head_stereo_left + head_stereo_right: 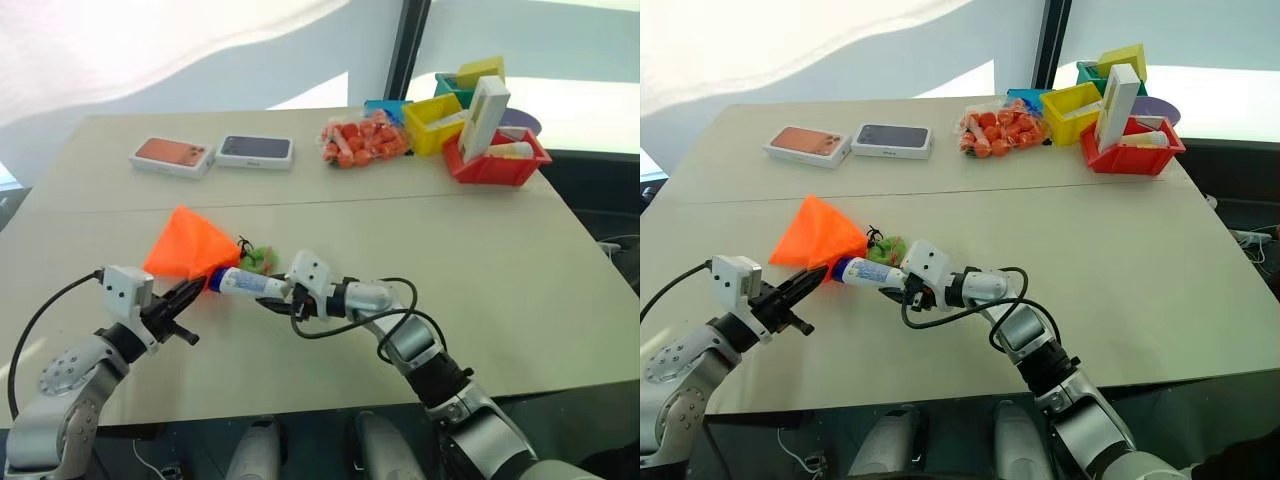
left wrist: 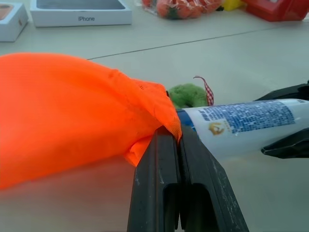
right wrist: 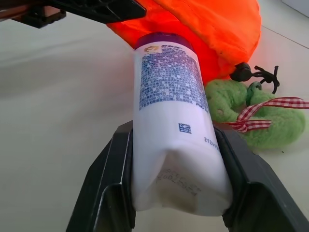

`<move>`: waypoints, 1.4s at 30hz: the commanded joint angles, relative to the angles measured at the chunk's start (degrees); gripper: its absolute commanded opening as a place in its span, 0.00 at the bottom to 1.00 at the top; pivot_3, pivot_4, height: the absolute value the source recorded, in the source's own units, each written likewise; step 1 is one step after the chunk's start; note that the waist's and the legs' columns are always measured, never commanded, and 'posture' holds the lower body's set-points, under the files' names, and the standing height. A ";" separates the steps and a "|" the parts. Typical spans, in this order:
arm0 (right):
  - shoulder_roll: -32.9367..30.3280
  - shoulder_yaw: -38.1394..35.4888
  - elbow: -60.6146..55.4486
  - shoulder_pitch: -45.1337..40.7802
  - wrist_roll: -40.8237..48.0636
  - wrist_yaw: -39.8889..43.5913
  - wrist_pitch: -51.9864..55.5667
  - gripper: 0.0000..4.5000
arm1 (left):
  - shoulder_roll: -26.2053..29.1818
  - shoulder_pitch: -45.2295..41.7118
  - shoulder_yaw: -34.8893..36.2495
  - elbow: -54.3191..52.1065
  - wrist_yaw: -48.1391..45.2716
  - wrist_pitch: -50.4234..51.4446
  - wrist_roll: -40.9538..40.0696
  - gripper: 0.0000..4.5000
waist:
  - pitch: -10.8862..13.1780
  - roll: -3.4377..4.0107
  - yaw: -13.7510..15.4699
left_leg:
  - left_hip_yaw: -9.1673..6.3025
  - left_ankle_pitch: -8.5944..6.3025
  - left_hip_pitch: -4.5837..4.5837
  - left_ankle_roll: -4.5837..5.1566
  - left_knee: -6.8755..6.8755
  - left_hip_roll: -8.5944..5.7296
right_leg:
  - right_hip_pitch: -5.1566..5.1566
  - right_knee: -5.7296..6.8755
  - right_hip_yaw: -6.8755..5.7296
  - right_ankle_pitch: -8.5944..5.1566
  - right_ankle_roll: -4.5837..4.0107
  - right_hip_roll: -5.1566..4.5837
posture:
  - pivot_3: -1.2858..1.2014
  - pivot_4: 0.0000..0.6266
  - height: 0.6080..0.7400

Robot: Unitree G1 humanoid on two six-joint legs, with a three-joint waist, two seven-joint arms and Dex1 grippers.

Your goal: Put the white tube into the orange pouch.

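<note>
One white tube, blue cap, bluish label print

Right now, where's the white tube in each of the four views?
Left eye: white tube, lower centre, beside the orange pouch.
Right eye: lower left of centre.
Left wrist: right side.
Right wrist: centre, between the jaws.
Shared landmark: the orange pouch at its capped end.
</note>
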 commanded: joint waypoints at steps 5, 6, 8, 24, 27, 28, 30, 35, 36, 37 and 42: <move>2.24 -0.57 -0.55 -2.01 -0.20 -0.90 -1.62 0.36 | 1.52 0.59 -1.10 -4.33 -1.76 2.18 -1.67 0.00 | 0.00 0.00 -0.03 | 0.01 0.00 0.00 0.00 -0.02 0.00 | -0.01 0.00 0.00 0.00 0.00 0.01 | 0.52 0.24 1.00; 2.30 -0.31 -0.41 -2.37 -0.45 -0.79 -1.75 0.36 | 1.74 0.54 -1.67 -4.65 -1.98 2.44 -1.62 0.00 | 0.00 0.00 -0.04 | 0.01 0.00 -0.01 0.00 -0.01 0.00 | -0.01 -0.01 0.00 0.00 0.00 0.00 | 0.52 0.24 1.00; 2.29 0.48 -0.03 -3.20 -1.38 -0.61 -2.16 0.36 | 1.93 0.29 -2.67 -5.17 -2.09 2.82 -1.43 0.00 | 0.01 0.01 -0.04 | 0.01 0.00 0.00 0.00 -0.01 0.00 | -0.01 0.00 0.00 0.00 0.00 0.00 | 0.52 0.24 1.00; 7.02 4.88 5.83 -9.49 -8.65 -1.44 -5.03 0.36 | 2.17 0.69 -11.21 -12.58 -2.34 6.94 -2.84 0.00 | 0.01 0.01 -0.04 | 0.01 0.00 -0.01 0.00 -0.05 0.00 | -0.05 0.00 0.01 0.00 0.00 0.01 | 0.52 0.24 1.00; 7.45 6.54 6.86 -10.35 -10.15 -0.40 -6.71 0.36 | 1.78 0.40 -12.46 -13.79 -2.12 7.83 -3.27 0.00 | 0.01 0.01 -0.02 | 0.01 0.00 -0.01 0.00 -0.04 -0.01 | -0.04 -0.01 0.01 0.00 -0.01 -0.01 | 0.52 0.24 1.00; 7.50 7.05 7.08 -10.58 -10.54 0.09 -7.24 0.36 | 1.68 0.38 -12.75 -14.03 -2.04 8.04 -3.32 0.00 | 0.01 0.01 0.00 | 0.01 0.00 -0.01 0.00 -0.04 -0.01 | -0.04 -0.01 0.01 0.00 -0.01 -0.01 | 0.52 0.24 1.00; 7.37 8.15 7.39 -10.88 -11.30 1.50 -8.64 0.36 | 1.65 0.43 -13.22 -14.25 -1.96 8.27 -3.27 0.00 | 0.01 0.01 0.00 | 0.00 0.00 -0.01 0.00 -0.04 -0.01 | -0.03 -0.01 0.01 0.00 -0.01 -0.01 | 0.52 0.24 1.00; 7.72 9.75 9.12 -11.32 -14.06 2.45 -14.62 0.36 | 1.65 0.65 -13.59 -14.50 -1.96 8.50 -3.40 0.00 | 0.01 0.01 -0.07 | 0.01 0.00 -0.01 0.00 -0.04 -0.03 | -0.04 -0.01 0.01 0.00 -0.01 0.00 | 0.52 0.24 1.00; 7.87 9.81 9.61 -11.44 -14.48 2.53 -16.01 0.36 | 1.66 0.62 -13.59 -14.46 -1.97 8.51 -3.41 0.00 | 0.01 0.01 -0.08 | 0.01 0.00 -0.01 0.00 -0.05 -0.03 | -0.05 0.00 0.01 0.00 -0.01 0.00 | 0.52 0.24 1.00; 8.00 9.81 9.96 -11.50 -14.87 2.59 -16.83 0.36 | 1.66 0.65 -13.60 -14.47 -2.00 8.51 -3.42 0.00 | 0.01 0.01 -0.08 | 0.00 0.00 -0.01 0.00 -0.04 -0.03 | -0.05 0.00 0.01 0.00 -0.01 0.01 | 0.52 0.24 1.00; 8.23 7.67 9.70 -11.20 -13.05 5.40 -14.65 0.46 | 1.98 1.24 -12.86 -14.32 -2.28 8.71 -3.51 0.00 | 0.01 0.01 -0.09 | 0.01 0.00 -0.01 0.00 -0.05 -0.02 | -0.05 -0.01 0.01 0.00 -0.01 0.01 | 0.52 0.24 1.00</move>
